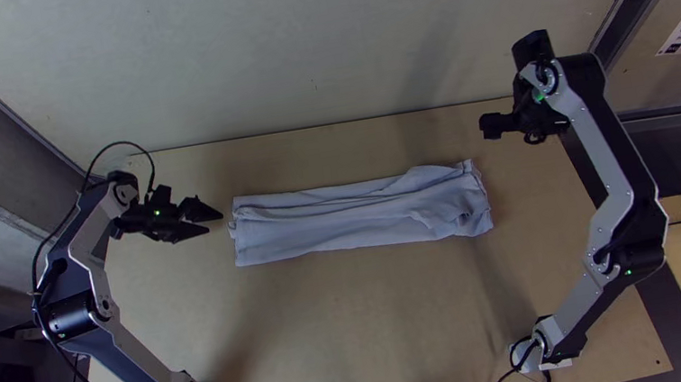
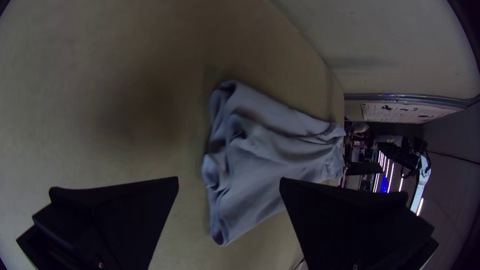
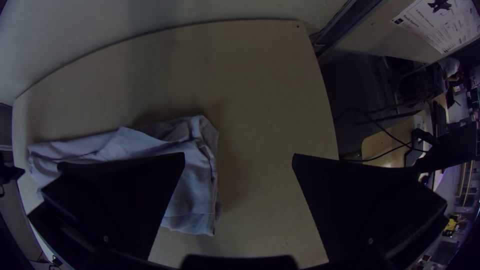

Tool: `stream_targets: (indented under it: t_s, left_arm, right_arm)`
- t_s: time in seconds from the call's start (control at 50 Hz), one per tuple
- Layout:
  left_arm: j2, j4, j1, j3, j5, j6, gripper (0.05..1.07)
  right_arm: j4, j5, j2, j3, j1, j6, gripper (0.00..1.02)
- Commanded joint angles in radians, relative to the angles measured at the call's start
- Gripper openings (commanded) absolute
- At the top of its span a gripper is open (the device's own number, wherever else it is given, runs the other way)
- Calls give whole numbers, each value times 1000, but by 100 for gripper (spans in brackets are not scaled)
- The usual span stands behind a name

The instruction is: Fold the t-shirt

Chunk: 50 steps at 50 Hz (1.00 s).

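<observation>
Right up close in both wrist views: jaws wide open, gripping nothing. Left gripper (image 1: 214,221) is at the t-shirt's (image 1: 344,216) 9 o'clock, right gripper (image 1: 491,126) around its 2. Shirt's a folded strip running 9-to-3 on the desk (image 1: 360,315); jaws block bits of it, and honestly can't count the layers.

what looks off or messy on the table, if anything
The t-shirt lies in a long strip, but both ends look untidy: creased, with layers bunched unevenly rather than lying flat. Nothing looks spilled or torn.
</observation>
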Motion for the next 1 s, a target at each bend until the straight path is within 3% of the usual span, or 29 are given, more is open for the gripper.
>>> stream_targets:
  t_s: [0.0,0.38,0.64,0.98]
  left_arm:
    - [-19,53,0,-85,23,20,103]
    - [45,149,-43,-148,38,-8,103]
    - [65,312,-201,-162,30,-190,103]
    - [110,427,-460,-120,-231,-362,103]
  right_arm:
    - [-19,-17,-58,49,-1,27,99]
    - [-68,-46,-131,52,2,61,99]
    - [-68,-46,-141,27,5,65,99]
    - [-68,-46,-158,1,-1,72,99]
